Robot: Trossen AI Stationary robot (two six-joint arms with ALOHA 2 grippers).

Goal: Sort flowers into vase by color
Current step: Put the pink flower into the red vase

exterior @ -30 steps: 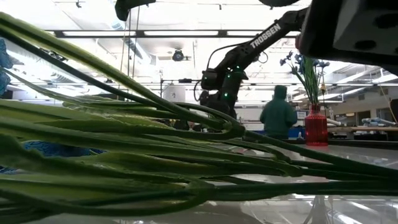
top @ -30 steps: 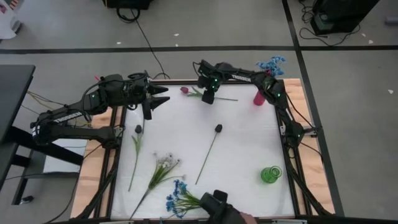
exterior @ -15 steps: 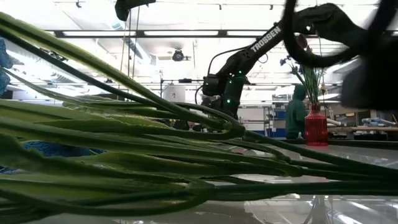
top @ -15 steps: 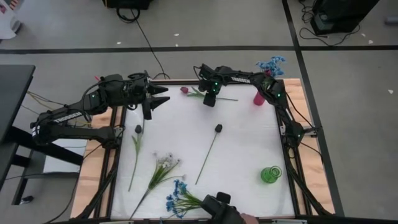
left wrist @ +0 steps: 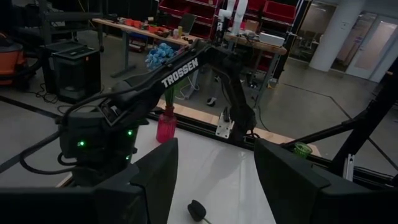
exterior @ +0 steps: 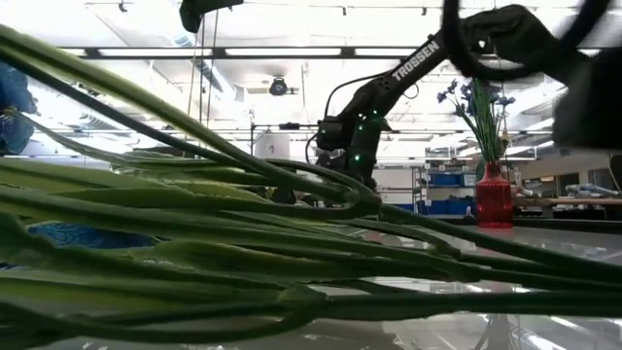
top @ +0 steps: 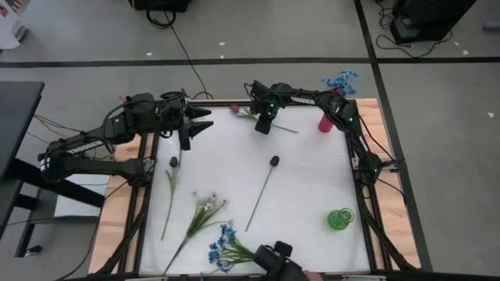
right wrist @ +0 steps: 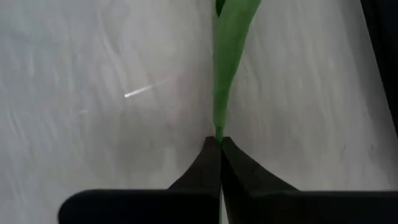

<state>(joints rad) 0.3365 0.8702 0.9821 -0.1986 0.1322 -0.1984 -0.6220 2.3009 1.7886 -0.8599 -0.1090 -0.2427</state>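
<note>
A black cable crosses the grey floor.

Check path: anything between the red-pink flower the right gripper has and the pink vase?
Nothing visible. The right gripper is shut on the red-pink flower stem at the far edge; bare white table lies between it and the pink vase.

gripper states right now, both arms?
Left gripper: open, empty, at the table's far left corner.
Right gripper: shut on the red-pink flower by its stem, at the far edge.

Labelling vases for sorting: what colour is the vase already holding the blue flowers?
Red-pink vase at the table's far right corner; clearest in the low view.
</note>
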